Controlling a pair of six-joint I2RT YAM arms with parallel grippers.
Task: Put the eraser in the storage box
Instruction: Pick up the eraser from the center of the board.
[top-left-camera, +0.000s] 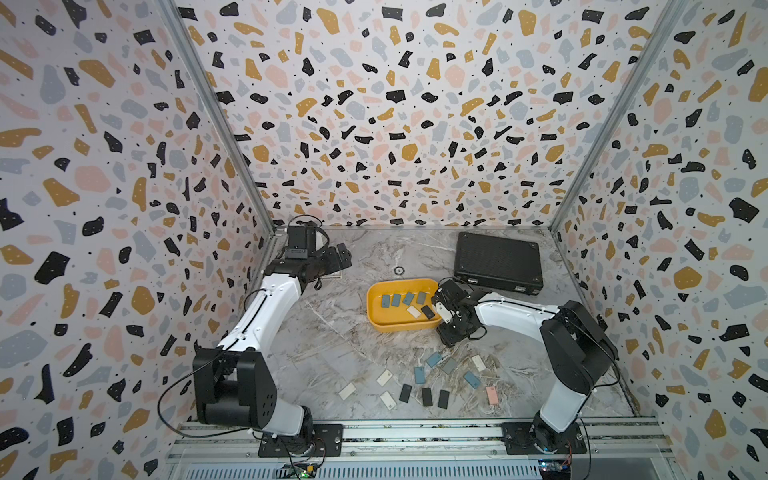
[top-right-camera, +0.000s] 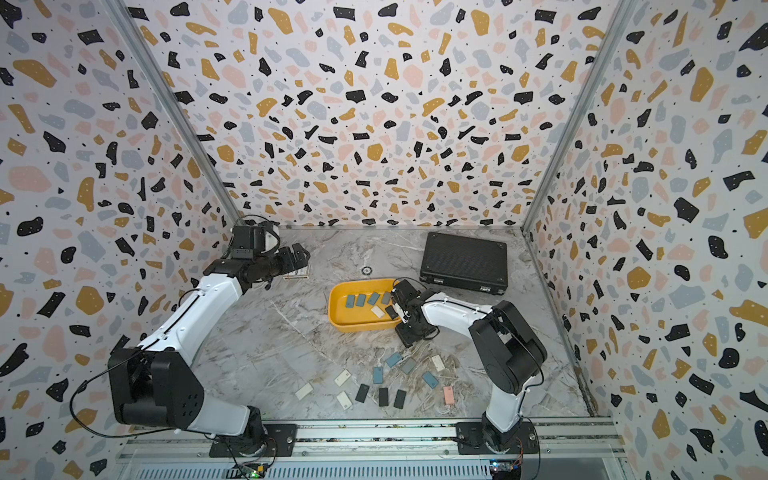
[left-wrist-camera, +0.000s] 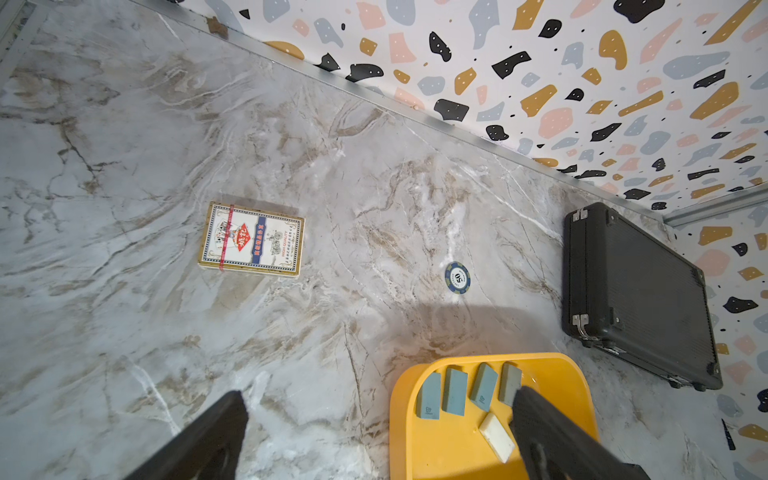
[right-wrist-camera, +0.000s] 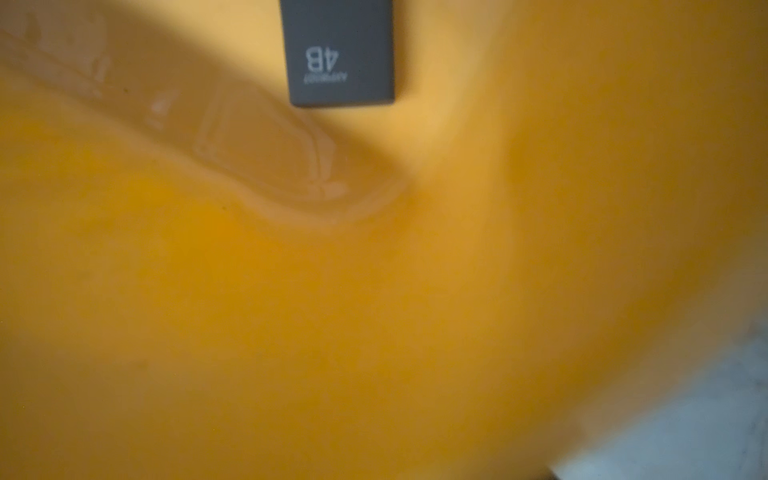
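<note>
Right wrist view: dark grey block eraser (right-wrist-camera: 340, 54) lies inside shallow yellow plastic tub (right-wrist-camera: 374, 291), beside right gripper (top-left-camera: 439, 308), whose jaw state cannot be told.

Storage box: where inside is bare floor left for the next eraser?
Free: the strip between the blue eraser row and the near wall of the storage box. Crowded: that row, plus the white eraser and black eraser beside the right gripper.

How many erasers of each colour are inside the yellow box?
Blue-grey erasers: 4
White eraser: 1
Black eraser: 1
Total in the storage box: 6
</note>
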